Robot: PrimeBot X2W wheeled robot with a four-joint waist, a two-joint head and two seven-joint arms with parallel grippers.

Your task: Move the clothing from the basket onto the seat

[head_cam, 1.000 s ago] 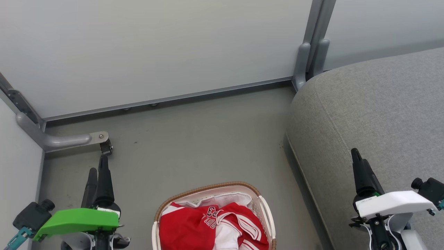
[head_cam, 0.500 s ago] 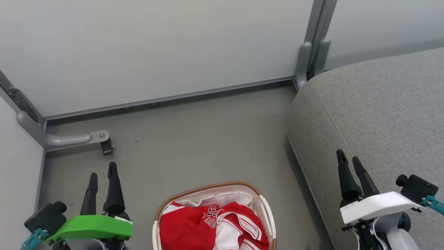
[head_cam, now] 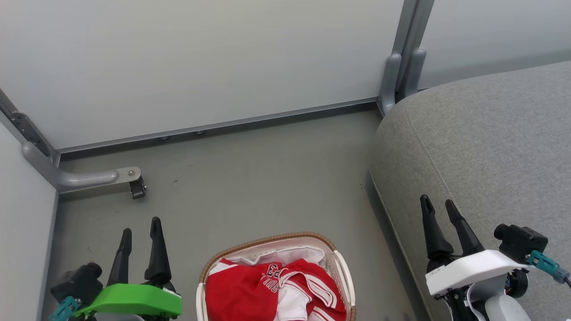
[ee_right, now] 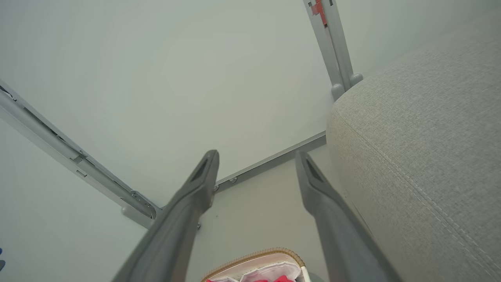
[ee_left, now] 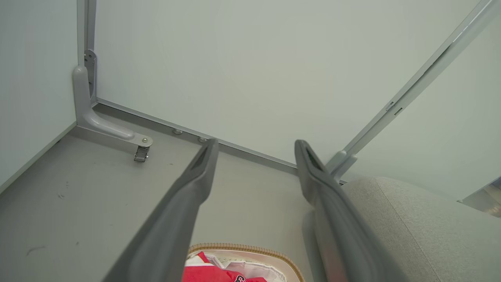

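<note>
Staged with left gripper (head_cam: pixel 140 225) and right gripper (head_cam: pixel 436 203) spread wide, empty, flanking basket (head_cam: pixel 267 239) for clear reach-in. Heaped inside, on floor (head_cam: pixel 250 178) near seat (head_cam: pixel 490 133): clothing (head_cam: pixel 272 290), not yet transferred.

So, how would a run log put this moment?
clothing: in basket | seat: no clothing seen | left gripper: open, empty | right gripper: open, empty

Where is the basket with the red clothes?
In the head view the basket sits on the floor at the bottom middle, between the left gripper and the right gripper, with the grey seat to its right.
</note>
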